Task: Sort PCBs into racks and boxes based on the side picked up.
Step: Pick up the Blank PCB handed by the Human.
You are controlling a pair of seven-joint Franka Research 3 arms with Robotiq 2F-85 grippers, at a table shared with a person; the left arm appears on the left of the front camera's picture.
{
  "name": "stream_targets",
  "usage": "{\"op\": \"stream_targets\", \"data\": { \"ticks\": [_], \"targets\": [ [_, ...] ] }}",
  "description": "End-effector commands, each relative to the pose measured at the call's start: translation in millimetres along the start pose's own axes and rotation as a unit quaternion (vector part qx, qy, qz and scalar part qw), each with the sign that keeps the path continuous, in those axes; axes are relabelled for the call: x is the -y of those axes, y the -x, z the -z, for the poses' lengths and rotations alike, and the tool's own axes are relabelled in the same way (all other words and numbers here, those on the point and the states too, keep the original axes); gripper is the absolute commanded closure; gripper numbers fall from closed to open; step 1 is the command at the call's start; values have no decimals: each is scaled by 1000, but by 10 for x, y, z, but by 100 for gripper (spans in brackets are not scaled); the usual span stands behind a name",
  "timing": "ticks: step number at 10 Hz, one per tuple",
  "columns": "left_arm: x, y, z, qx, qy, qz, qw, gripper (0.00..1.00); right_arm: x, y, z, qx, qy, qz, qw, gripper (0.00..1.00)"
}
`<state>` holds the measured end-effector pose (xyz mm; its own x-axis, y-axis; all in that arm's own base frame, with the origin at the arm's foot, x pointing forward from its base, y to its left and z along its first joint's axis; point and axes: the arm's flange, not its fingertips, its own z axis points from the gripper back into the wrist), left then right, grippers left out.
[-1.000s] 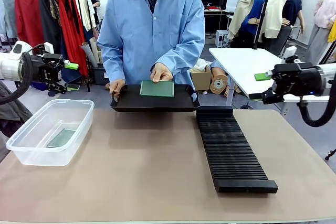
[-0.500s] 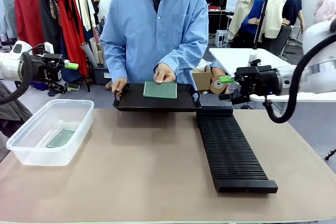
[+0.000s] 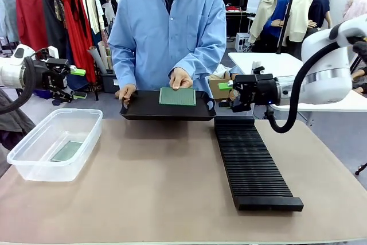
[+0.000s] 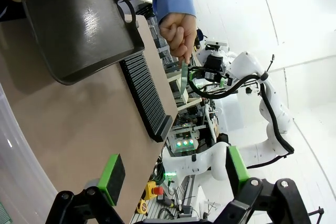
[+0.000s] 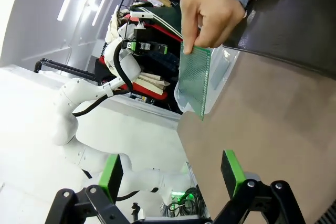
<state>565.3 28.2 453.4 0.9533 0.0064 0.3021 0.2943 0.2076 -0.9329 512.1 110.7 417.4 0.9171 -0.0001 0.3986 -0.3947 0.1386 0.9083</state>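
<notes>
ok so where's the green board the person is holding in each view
Front view: board upper middle, under the person's hand, overlapping the black tray.
Left wrist view: board edge-on, upper middle, below the hand.
Right wrist view: board top middle, hanging from the hand.
Shared landmark: the black tray beside it.

Table (image 3: 143,193): clear tub (image 3: 87,135), black rack (image 3: 252,164)

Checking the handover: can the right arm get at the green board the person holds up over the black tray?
Probably yes. The right gripper is open and faces the board, nothing stands between them, and the person's hand holds only its top edge.
</notes>
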Motion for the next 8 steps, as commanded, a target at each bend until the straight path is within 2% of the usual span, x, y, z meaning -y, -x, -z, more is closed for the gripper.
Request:
{"op": "stream_targets", "data": {
  "ticks": [1, 8],
  "targets": [
    [22, 1, -12, 2, -1, 2, 1000, 0, 84, -103, 212, 8, -4, -14, 1000, 0],
    [22, 1, -12, 2, -1, 2, 1000, 0, 8, -407, 747, 7, 6, -27, 1000, 0]
  ]
}}
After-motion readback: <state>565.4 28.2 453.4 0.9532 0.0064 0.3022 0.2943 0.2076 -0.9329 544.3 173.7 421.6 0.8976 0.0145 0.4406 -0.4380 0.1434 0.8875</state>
